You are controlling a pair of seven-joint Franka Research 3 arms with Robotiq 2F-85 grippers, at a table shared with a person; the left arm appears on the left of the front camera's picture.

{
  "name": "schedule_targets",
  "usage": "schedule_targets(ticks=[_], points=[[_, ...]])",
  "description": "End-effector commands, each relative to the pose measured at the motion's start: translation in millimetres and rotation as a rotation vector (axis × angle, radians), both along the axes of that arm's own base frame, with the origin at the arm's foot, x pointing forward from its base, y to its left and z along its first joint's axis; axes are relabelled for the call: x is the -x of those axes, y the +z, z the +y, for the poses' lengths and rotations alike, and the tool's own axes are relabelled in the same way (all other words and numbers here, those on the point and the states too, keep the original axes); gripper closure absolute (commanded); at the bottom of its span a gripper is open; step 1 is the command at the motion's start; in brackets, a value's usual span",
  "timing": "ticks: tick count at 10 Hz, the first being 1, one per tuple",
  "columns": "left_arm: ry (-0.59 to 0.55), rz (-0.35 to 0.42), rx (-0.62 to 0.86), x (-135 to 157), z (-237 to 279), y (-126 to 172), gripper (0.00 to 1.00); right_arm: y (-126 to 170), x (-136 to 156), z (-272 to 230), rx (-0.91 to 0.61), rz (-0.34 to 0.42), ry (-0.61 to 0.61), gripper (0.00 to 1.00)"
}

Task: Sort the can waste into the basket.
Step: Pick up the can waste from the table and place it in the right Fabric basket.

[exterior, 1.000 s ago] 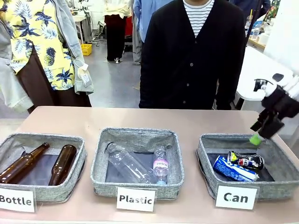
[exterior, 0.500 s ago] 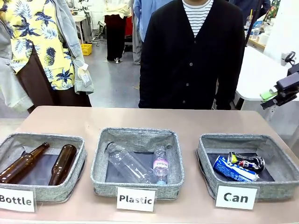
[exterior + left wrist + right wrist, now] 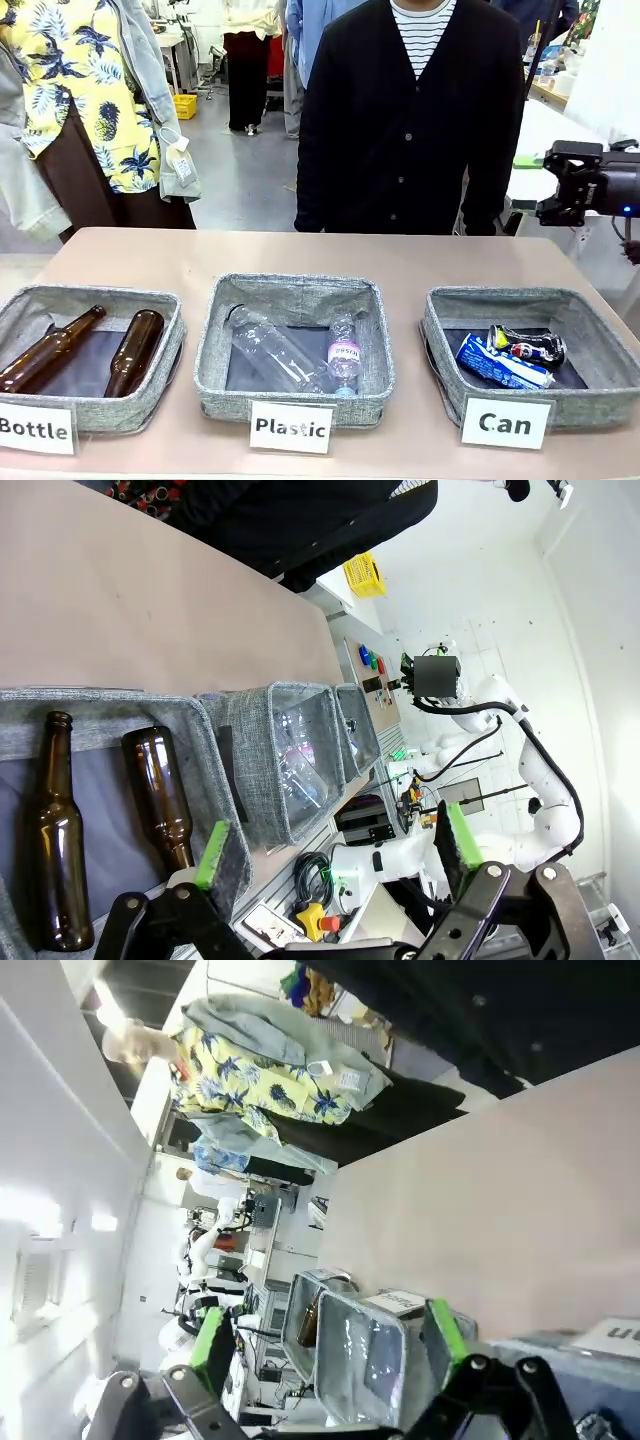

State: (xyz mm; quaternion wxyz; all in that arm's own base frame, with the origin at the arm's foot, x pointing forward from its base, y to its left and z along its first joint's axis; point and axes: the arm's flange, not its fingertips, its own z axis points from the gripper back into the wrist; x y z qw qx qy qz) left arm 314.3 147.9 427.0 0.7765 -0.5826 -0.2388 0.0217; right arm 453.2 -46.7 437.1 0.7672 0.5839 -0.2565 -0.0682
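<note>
The right hand (image 3: pixel 560 185) hangs in the air at the right edge of the front view, well above the desk (image 3: pixel 400 260), turned sideways with its jaws spread wide and nothing between them. In its own wrist view the right hand (image 3: pixel 330 1345) shows two green pads (image 3: pixel 443 1332) standing far apart with grey woven bins in view between them, empty.

Below that hand and a little toward the robot sits the basket (image 3: pixel 600 400), a grey woven bin with a white "Can" card (image 3: pixel 506 423) leaning on its near wall. Both pieces of can waste lie inside it, well apart from the hand: the blue can (image 3: pixel 500 365) lies on its side along the dark lining, and the dark silvery can (image 3: pixel 527 346) lies just behind it, touching or nearly touching it.

Farther to the left of the right hand stands the "Plastic" bin (image 3: pixel 295 400) holding clear plastic bottles (image 3: pixel 290 355), and beyond it the "Bottle" bin (image 3: pixel 150 395) with two brown glass bottles (image 3: pixel 135 350).

The left hand (image 3: pixel 335 845) is seen in its wrist view, jaws fully apart and holding nothing; the brown bottles lie off to the left of its green pads (image 3: pixel 212 852), well below the hand. A person in a dark cardigan (image 3: pixel 400 110) stands at the far side of the desk.
</note>
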Motion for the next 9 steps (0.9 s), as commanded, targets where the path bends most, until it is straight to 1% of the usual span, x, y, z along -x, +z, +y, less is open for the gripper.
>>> schedule_targets(ticks=[1,9], points=[[-0.001,0.013,0.000,0.6,1.4,3.0,0.00,5.9,-5.5,-28.0,0.048,0.008,0.055,0.00],[-0.001,0.013,0.000,0.6,1.4,3.0,0.00,5.9,-5.5,-28.0,0.048,0.008,0.055,0.00]])
